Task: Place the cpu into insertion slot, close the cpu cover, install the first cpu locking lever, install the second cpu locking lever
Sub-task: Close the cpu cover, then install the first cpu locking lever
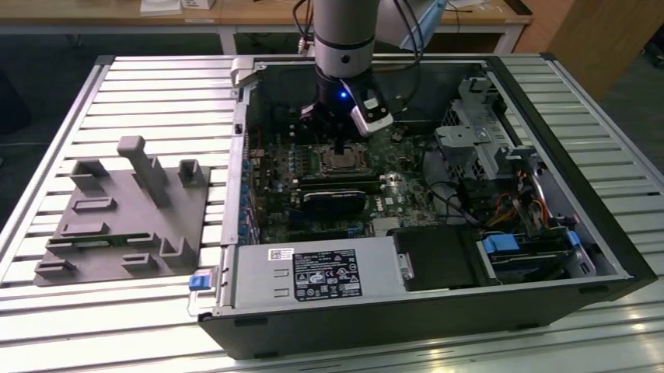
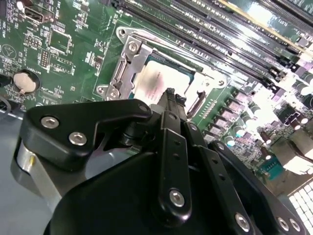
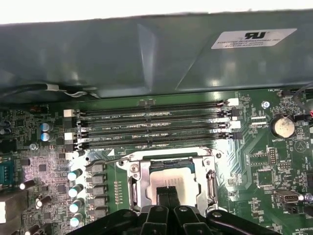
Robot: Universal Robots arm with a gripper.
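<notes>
The gripper (image 2: pixel 171 96) throws its black body right across the second wrist view, so the near edge of the cpu (image 2: pixel 155 78) and one side of the cpu cover (image 2: pixel 122 66) sit hidden behind it. In the first wrist view the picture's edge slices off the cover's near side. Do the tips touch the chip? Cannot tell (it's that close). In the exterior view the insertion slot (image 1: pixel 340 162) is too small to read, and the arm (image 1: pixel 343 31) runs off the top edge.
</notes>
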